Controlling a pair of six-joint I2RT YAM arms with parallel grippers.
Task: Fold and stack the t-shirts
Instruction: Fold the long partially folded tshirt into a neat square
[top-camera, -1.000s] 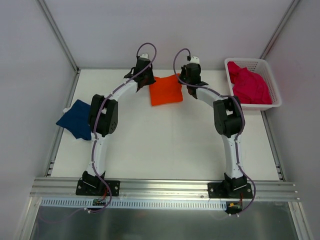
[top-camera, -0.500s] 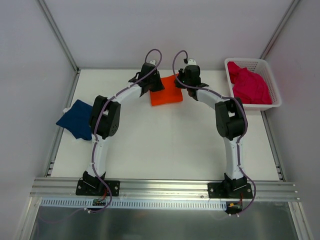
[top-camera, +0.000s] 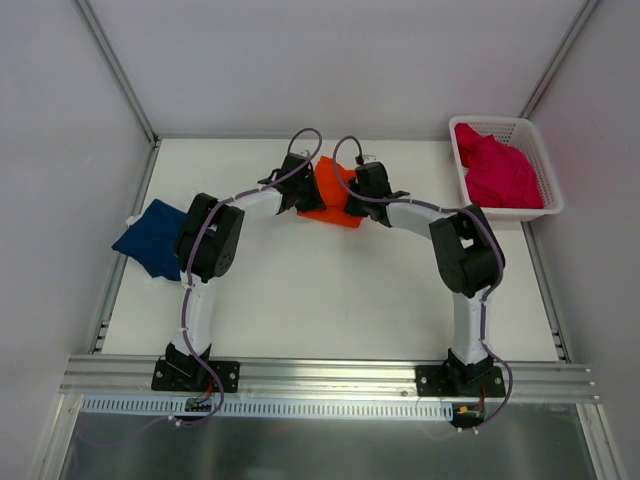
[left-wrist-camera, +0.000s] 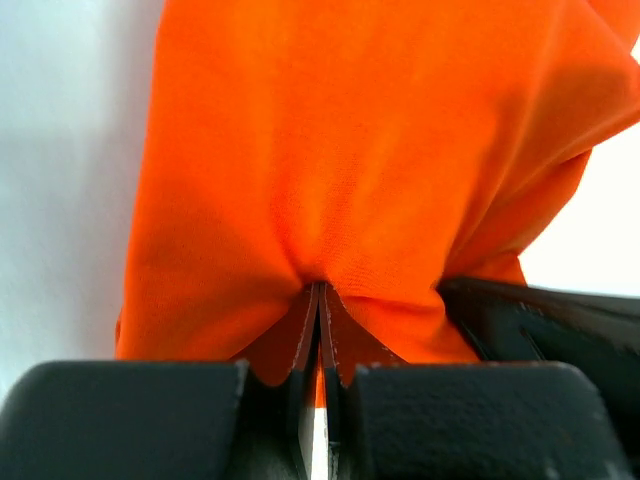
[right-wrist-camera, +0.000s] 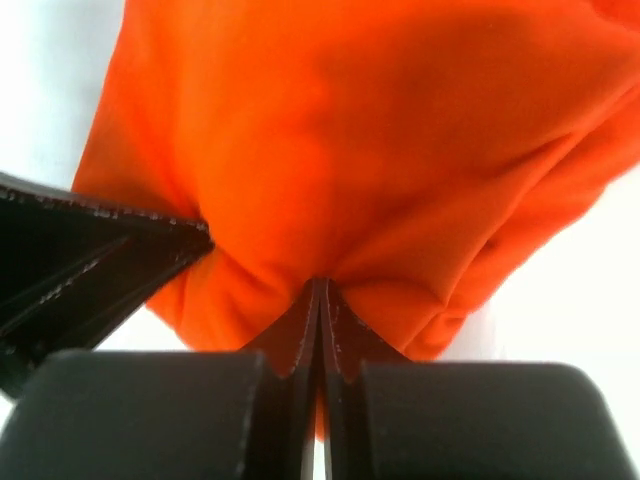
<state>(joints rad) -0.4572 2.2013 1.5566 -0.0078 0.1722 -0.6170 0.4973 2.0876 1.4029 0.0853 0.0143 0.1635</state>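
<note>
The orange t-shirt (top-camera: 333, 197) is bunched between my two grippers at the middle back of the table. My left gripper (top-camera: 303, 190) is shut on its left edge; the left wrist view shows the orange cloth (left-wrist-camera: 350, 150) pinched between the closed jaws (left-wrist-camera: 320, 300). My right gripper (top-camera: 362, 192) is shut on its right edge; the right wrist view shows the cloth (right-wrist-camera: 370, 140) pinched at the jaws (right-wrist-camera: 320, 295). The navy t-shirt (top-camera: 150, 238) lies folded at the table's left edge. The magenta t-shirt (top-camera: 498, 170) lies crumpled in the basket.
A white mesh basket (top-camera: 540, 150) stands at the back right corner. The white table (top-camera: 330, 290) has metal rails along its left and right sides. Both arms arch over the table's middle towards the back.
Both grippers have moved nearer and towards each other with the orange t-shirt, which went from a flat square to a bunched, partly lifted fold.
</note>
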